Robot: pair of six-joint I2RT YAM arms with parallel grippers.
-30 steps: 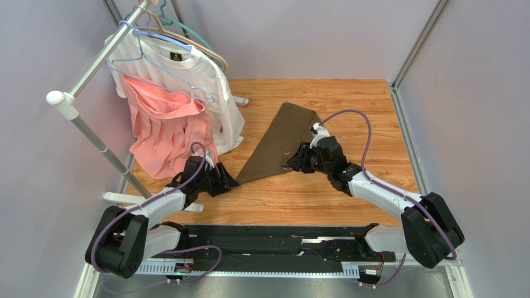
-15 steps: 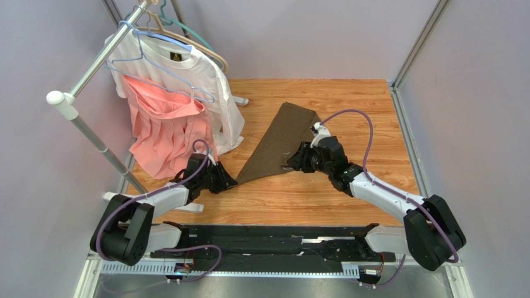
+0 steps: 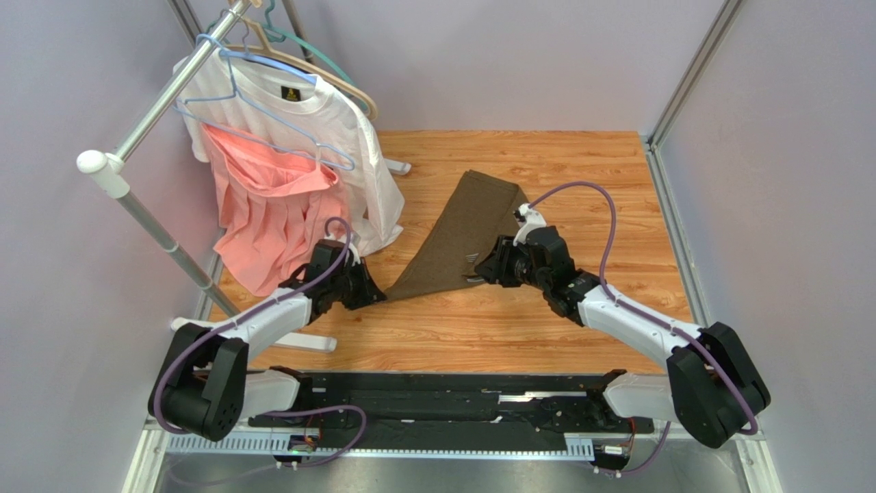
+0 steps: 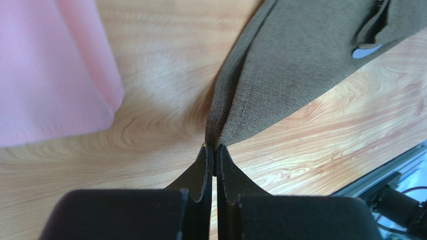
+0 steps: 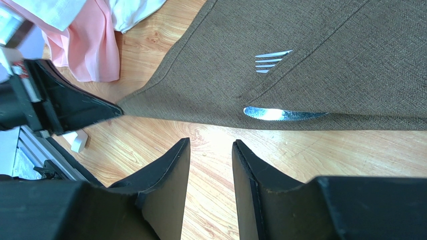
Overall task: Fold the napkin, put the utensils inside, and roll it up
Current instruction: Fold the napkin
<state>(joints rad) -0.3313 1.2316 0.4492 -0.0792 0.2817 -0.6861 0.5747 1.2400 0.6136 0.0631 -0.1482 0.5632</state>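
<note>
Now, my left gripper (image 4: 211, 152) had its jaws pressed together on the near corner of the napkin (image 4: 300, 65), which lay folded on the wooden table (image 4: 326, 145). My right gripper (image 5: 211, 150) hung with jaws spread just short of the knife (image 5: 283, 114); the fork (image 5: 270, 61) tines poked from the fold.
</note>
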